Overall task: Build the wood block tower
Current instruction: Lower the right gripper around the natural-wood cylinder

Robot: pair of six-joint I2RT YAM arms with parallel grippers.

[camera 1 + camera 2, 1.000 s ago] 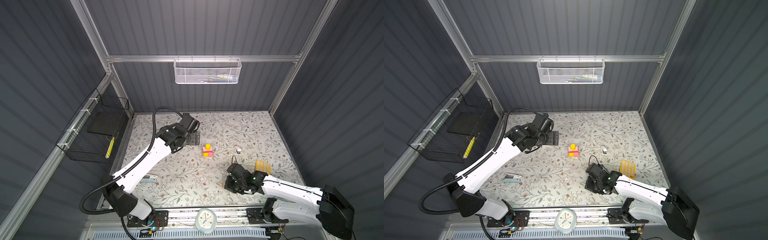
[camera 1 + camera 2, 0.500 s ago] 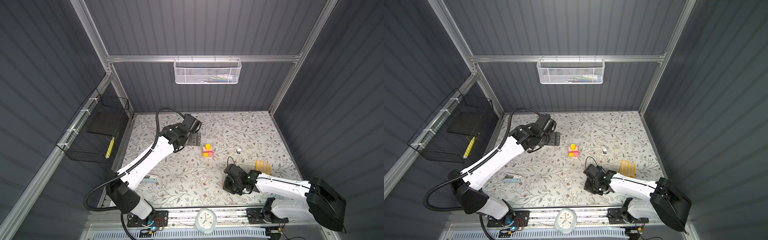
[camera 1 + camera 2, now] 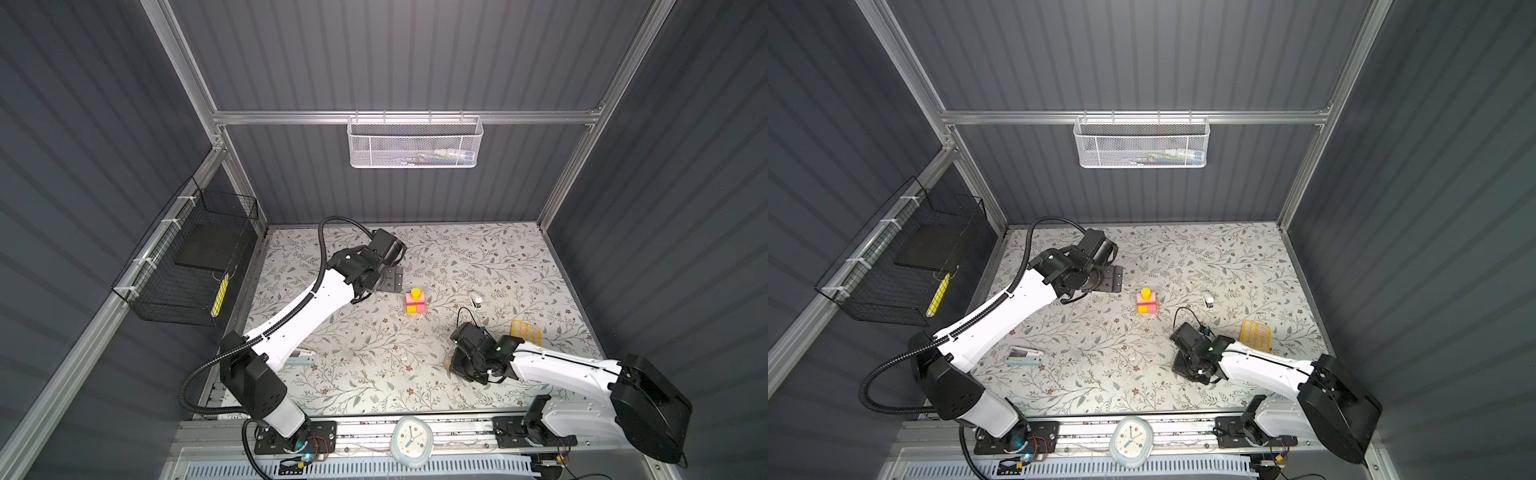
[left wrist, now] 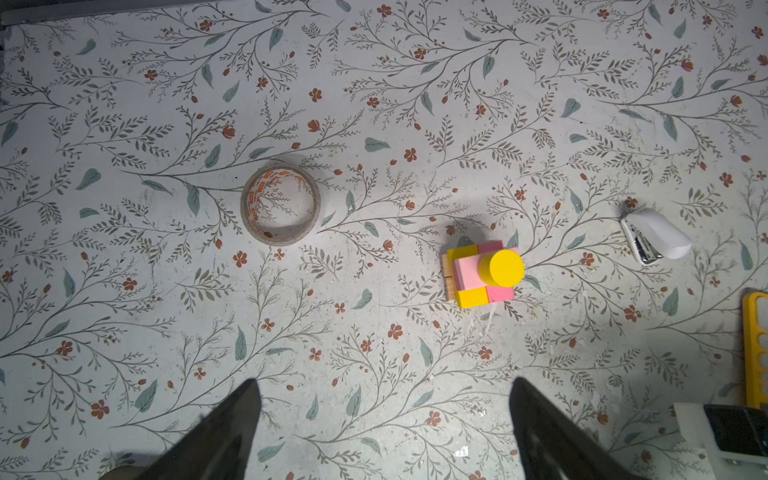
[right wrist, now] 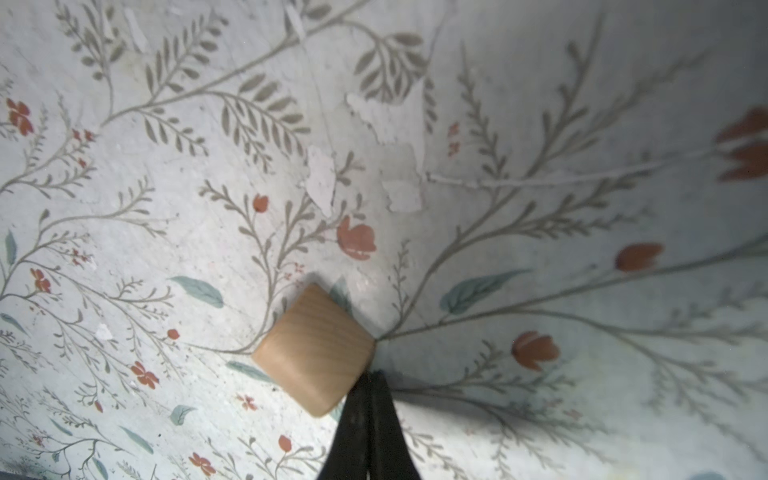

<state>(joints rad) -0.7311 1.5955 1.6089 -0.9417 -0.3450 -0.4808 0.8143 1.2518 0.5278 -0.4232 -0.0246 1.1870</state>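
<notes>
white mesh basket [image 3: 415, 156]: on back rail; a few slim items inside, too small to name
black wire basket [image 3: 166, 299]: on left wall; holds a dark flat slab and one yellow stick-like item
tower [image 4: 484, 272]: one, mid-mat; yellow cylinder on top, pink under it, base of yellow, pink and tan
tan block [image 5: 313, 349]: one, loose, flat on mat
right gripper [image 5: 372, 376]: jaws pressed together, empty, tips at tan block's corner
left gripper [image 4: 384, 382]: jaws spread wide, empty, above mat, apart from tower
tape roll [image 4: 280, 208]: one
white stapler [image 4: 656, 241]: one, near tower
pale blue stapler [image 3: 1023, 356]: one
</notes>
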